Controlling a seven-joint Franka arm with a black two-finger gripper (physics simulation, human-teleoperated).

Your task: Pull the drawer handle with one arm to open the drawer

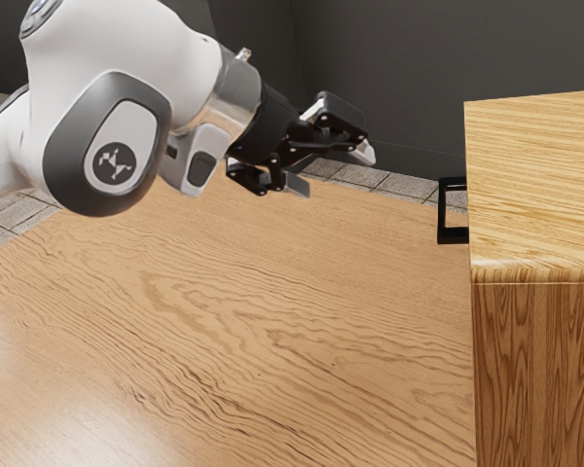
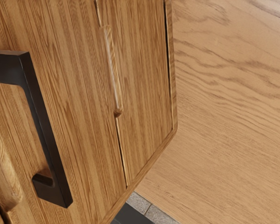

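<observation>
The drawer handle point(image 1: 441, 214), a black bar that seems to stand upright, sits on the cabinet point(image 1: 535, 195) front facing the arm, by the table's edge at the exterior view's right. The gripper point(image 1: 275, 182) hangs well apart from it toward the exterior view's left, above the table point(image 1: 224, 331). Its fingers are spread with nothing between them, so the reach should run straight toward the cabinet. Grey floor tiles point(image 1: 370, 177) and a dark wall point(image 1: 399, 58) lie beyond.

No words or numbers to read anywhere; just a white angular emblem point(image 1: 114, 162) on the robot's grey joint cap point(image 1: 141, 122).
</observation>
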